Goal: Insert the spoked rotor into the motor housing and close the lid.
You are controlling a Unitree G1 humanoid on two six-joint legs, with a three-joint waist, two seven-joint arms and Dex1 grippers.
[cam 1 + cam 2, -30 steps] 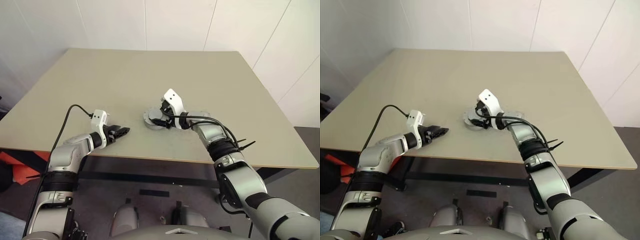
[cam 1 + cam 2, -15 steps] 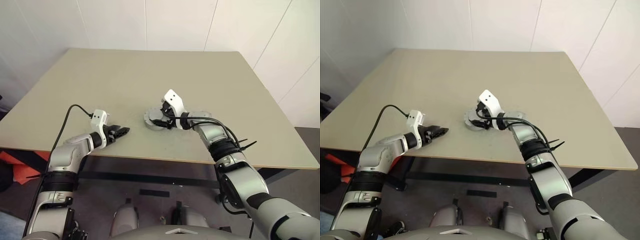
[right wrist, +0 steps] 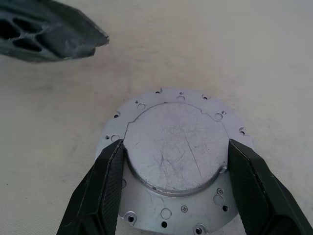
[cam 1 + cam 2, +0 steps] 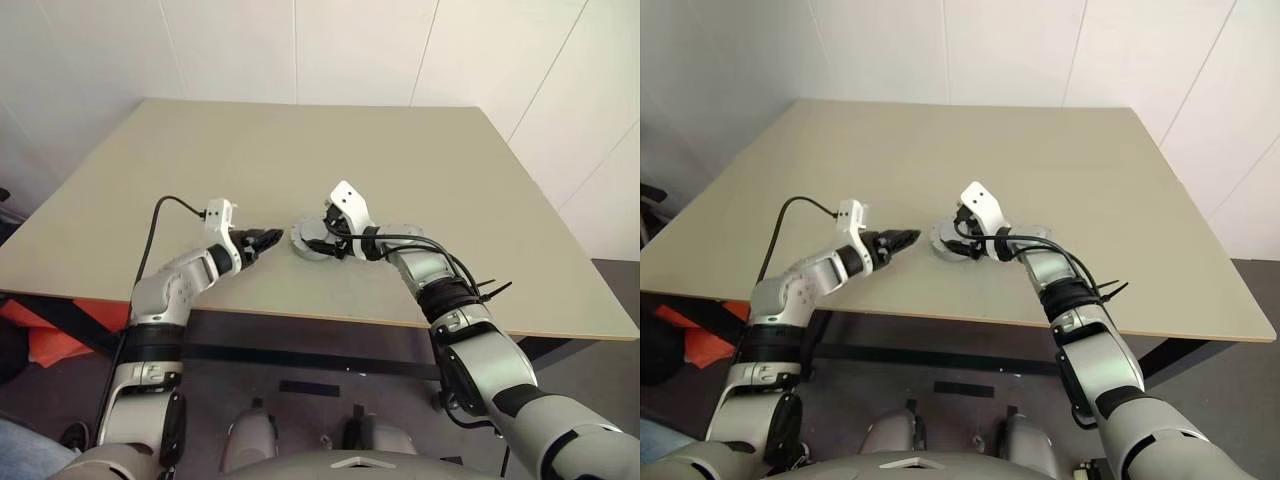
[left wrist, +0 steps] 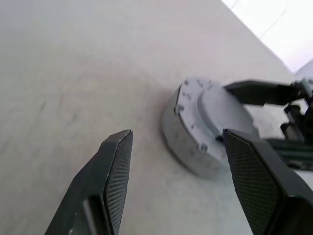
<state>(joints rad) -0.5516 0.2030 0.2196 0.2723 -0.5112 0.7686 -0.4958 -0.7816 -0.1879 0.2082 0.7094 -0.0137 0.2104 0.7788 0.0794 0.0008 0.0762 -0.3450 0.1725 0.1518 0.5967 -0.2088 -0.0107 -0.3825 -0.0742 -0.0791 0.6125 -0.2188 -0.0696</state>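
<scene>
The table (image 4: 420, 170) was seen bare but for the motor housing (image 3: 178, 164), lid (image 3: 175, 149) on top, near its front edge. The right gripper (image 3: 176, 188) was spread astride it; the left gripper (image 5: 178, 171) was held open just beside, empty.

The two eye views look from the head, forward and down, over the whole table (image 4: 420, 170), from far. The left wrist view looks low along the table surface, close to the motor housing (image 5: 205, 129) from its side. The right wrist view looks down on the same housing from above, very near.
</scene>
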